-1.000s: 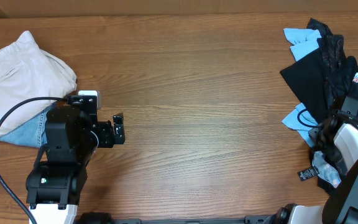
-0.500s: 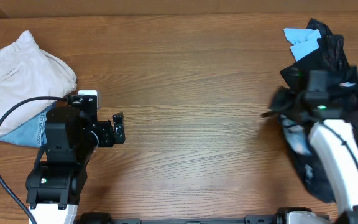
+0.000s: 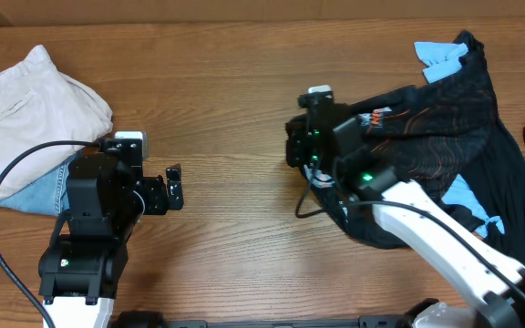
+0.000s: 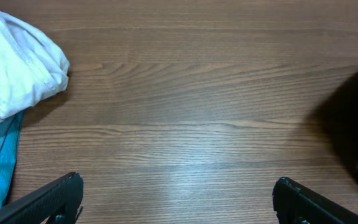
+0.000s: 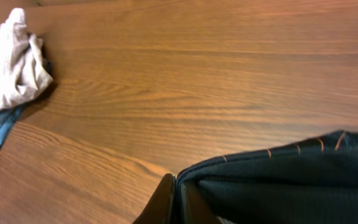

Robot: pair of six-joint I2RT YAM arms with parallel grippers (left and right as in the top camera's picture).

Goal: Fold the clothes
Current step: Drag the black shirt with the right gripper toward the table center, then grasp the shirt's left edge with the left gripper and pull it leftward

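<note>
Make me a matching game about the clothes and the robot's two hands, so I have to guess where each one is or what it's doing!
Things:
1. black jersey
2. cream garment
3. left gripper
4. right gripper

Places and states:
A. open, with nothing between its fingers
B. bunched up at the far left of the table
C. shut on cloth
D. spread over the right side of the table, pinched at one edge

Right pairs: 1-D, 2-B, 3-A, 4-C
</note>
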